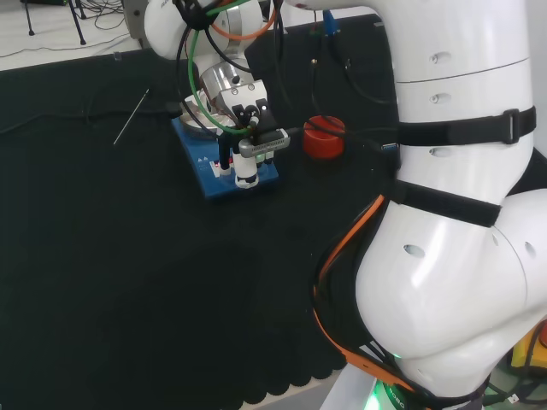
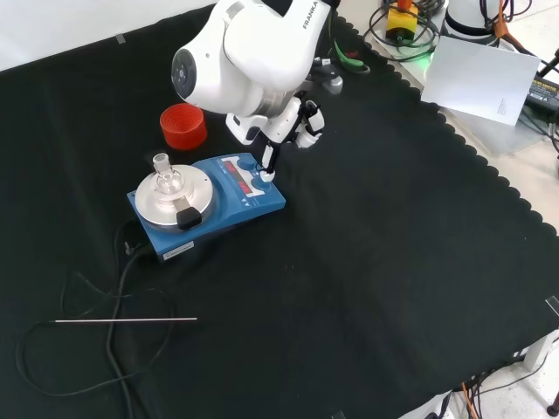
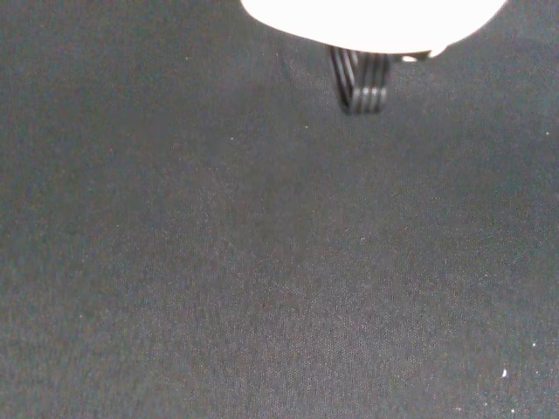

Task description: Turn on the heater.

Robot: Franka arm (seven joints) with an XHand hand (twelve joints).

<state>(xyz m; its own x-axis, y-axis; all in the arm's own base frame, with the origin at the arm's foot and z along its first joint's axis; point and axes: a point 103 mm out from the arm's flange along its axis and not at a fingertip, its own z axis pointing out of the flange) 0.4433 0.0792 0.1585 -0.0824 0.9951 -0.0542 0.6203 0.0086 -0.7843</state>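
Black cloth up close, hand touching heater panel

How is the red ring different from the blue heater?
The red ring is round and small; the blue heater is a bigger, boxy block. The ring carries nothing, while the heater bears a silver plate with a glass piece. The hand reaches the heater, not the ring. Both sit on the black cloth.

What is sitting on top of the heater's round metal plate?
In the front view a small clear glass vessel stands on the heater plate, with a black block at the plate's edge. Whether the vessel holds anything can't be told.
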